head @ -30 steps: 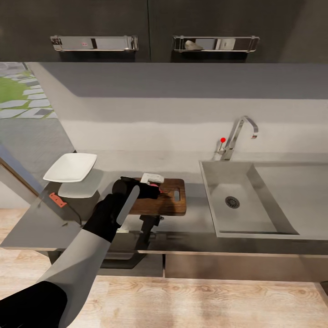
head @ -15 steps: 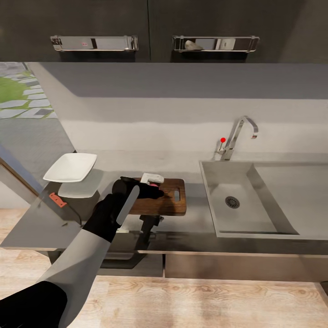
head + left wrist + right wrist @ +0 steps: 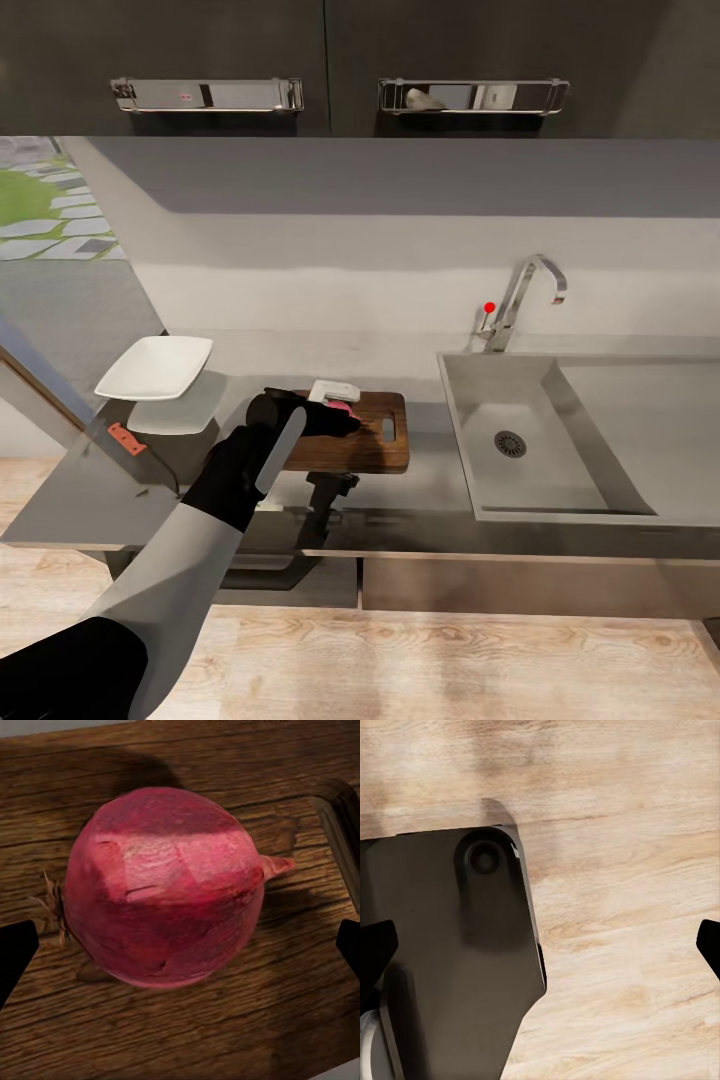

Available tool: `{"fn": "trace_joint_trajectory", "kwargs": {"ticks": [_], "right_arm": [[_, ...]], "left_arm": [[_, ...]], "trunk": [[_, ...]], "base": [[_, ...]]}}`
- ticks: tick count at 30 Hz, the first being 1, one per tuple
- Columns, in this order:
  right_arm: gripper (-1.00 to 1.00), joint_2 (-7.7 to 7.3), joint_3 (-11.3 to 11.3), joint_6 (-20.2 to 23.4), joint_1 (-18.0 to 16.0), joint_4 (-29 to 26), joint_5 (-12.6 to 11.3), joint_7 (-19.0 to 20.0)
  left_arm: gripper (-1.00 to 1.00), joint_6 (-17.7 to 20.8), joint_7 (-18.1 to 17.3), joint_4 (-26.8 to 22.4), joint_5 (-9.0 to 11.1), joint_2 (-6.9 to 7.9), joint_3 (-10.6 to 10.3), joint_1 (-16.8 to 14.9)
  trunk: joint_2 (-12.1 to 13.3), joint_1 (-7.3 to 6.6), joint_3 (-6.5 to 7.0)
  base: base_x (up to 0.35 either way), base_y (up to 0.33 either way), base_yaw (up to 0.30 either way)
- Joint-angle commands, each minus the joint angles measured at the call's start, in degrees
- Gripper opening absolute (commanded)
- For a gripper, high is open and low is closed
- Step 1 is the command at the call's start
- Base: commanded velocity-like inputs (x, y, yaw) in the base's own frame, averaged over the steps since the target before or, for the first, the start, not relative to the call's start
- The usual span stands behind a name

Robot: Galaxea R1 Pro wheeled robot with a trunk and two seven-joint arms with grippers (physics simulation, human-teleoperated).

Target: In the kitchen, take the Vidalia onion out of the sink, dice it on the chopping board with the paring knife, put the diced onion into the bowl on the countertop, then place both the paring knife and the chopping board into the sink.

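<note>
The pinkish-red Vidalia onion (image 3: 165, 885) rests on the brown chopping board (image 3: 370, 445), and a sliver of the onion (image 3: 345, 408) shows in the head view. My left gripper (image 3: 338, 402) hovers right over it, open. Its dark fingertips (image 3: 15, 952) stand wide on either side of the onion without touching it. The paring knife (image 3: 128, 438) lies on the grey countertop (image 3: 90, 490) at the left, near the white bowl (image 3: 155, 367). The sink (image 3: 560, 400) lies to the right. My right gripper (image 3: 540, 945) is open with nothing in it, over the wooden floor.
A chrome faucet (image 3: 525, 290) with a red-tipped lever stands behind the basin. Dark wall cabinets with metal handles (image 3: 205, 95) hang above. In the right wrist view a dark part of my base (image 3: 450, 945) lies over the floorboards.
The left gripper's tip has shifted very slightly over the onion, which shows a little more pink in the head view. Everything else is still.
</note>
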Motion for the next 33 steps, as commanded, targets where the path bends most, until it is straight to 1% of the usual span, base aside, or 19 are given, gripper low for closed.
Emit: {"fn": "trace_joint_trajectory", "kwargs": {"ticks": [1, 5, 7, 13, 17, 26, 33], "right_arm": [[1.0, -0.05, 0.5, -0.1, 0.0, -0.1, -0.5, -0.3], [1.0, -0.05, 0.5, -0.1, 0.0, -0.1, -0.5, -0.3], [1.0, -0.05, 0.5, -0.1, 0.0, -0.1, -0.5, -0.3], [1.0, -0.06, 0.5, -0.1, 0.0, -0.1, -0.5, -0.3], [1.0, -0.05, 0.5, -0.1, 0.0, -0.1, -0.4, -0.3], [1.0, -0.06, 0.5, -0.1, 0.0, -0.1, -0.5, -0.3], [1.0, -0.06, 0.5, -0.1, 0.0, -0.1, -0.4, -0.3]], "left_arm": [[1.0, 0.2, 0.4, -0.1, 0.5, 0.0, 0.0, 0.0], [1.0, 0.2, 0.4, -0.6, 0.5, 0.0, 0.0, 0.0], [1.0, 0.2, 0.4, -1.6, 0.5, 0.0, 0.0, 0.0], [1.0, 0.3, 0.4, -8.1, 0.5, 0.0, 0.0, -0.1], [1.0, 0.3, 0.4, -9.9, 0.5, 0.05, 0.0, 0.0], [1.0, 0.3, 0.4, -9.3, 0.5, 0.32, 0.0, -0.1], [1.0, 0.3, 0.4, -8.5, 0.5, 0.56, 0.0, -0.1]], "trunk": [[-0.1, 0.03, -0.09], [-0.1, 0.03, -0.09], [-0.1, 0.03, -0.09], [-0.1, 0.03, -0.09], [-0.1, 0.03, -0.09], [-0.1, 0.03, -0.09], [-0.1, 0.03, -0.09]], "base": [[0.0, 0.0, 0.0], [0.0, 0.0, 0.0], [0.0, 0.0, 0.0], [0.0, 0.0, 0.0], [0.0, 0.0, 0.0], [-0.005, 0.0, 0.0], [-0.198, 0.0, 0.0]]}}
